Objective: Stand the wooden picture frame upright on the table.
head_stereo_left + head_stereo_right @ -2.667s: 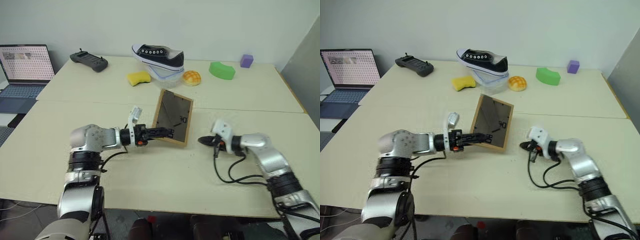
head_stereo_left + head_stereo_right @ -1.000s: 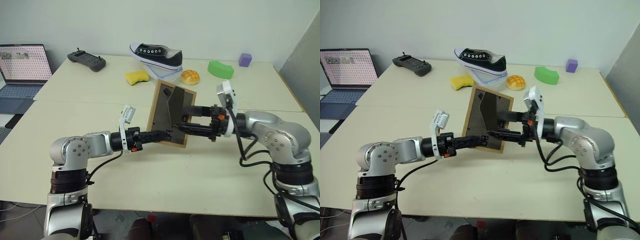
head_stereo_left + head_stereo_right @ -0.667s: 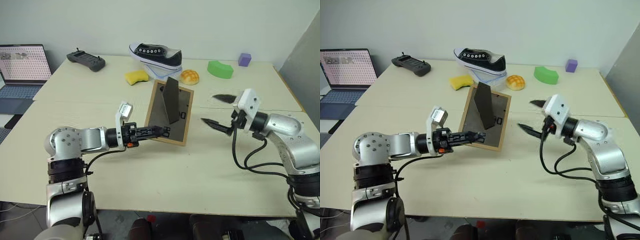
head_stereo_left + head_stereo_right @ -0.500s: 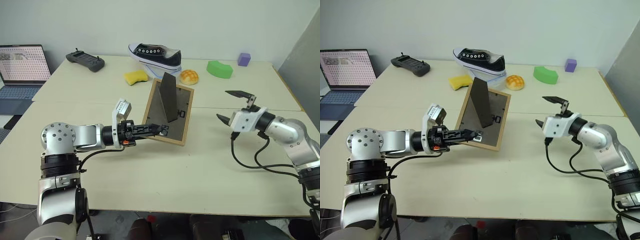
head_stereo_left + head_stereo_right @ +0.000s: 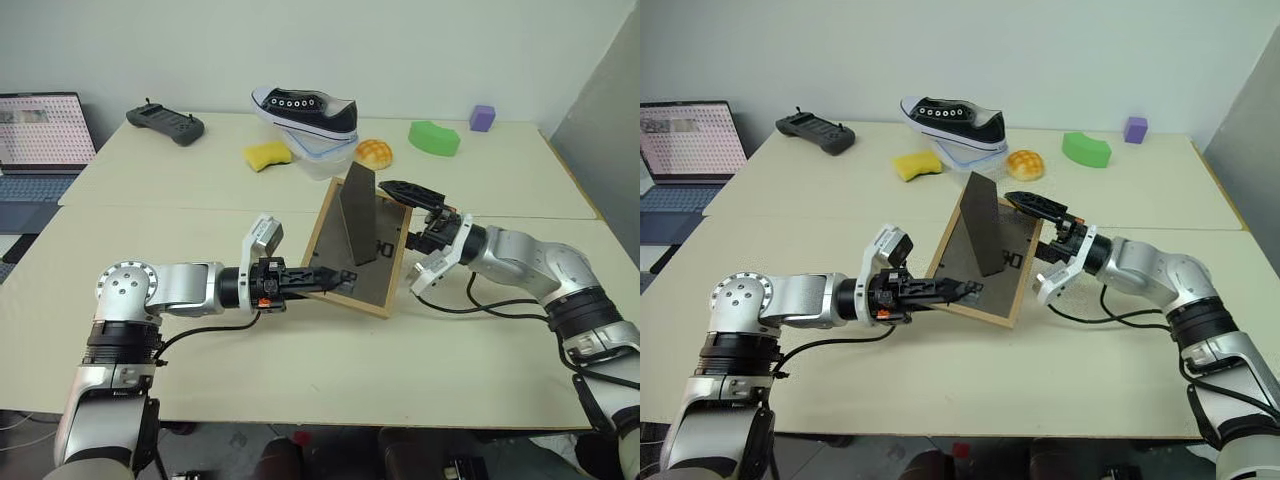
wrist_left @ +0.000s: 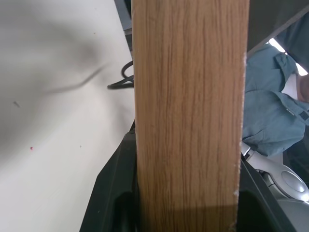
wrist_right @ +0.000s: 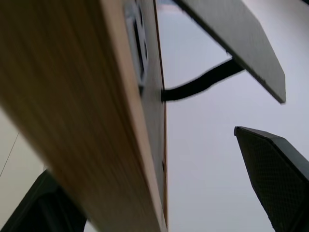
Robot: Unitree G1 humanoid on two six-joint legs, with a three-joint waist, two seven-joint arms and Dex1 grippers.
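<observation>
The small light-wood picture frame [image 5: 357,248], brown back and stand showing, is being held tilted above the pale cream worktop [image 5: 300,370], clenched by left gripper [image 5: 318,277] fingers, right gripper [image 5: 412,232] fingers spread around its edge.

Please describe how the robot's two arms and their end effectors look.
Both arms are silver-grey metal with black joint bands and loose black cables. The left end effector and right end effector each have two black fingers behind a white wrist block; the left shows a small orange mark.

You are in a lab; beside the table [image 5: 200,340] sits a laptop [image 5: 40,130]; a controller [image 5: 165,123] on it.
</observation>
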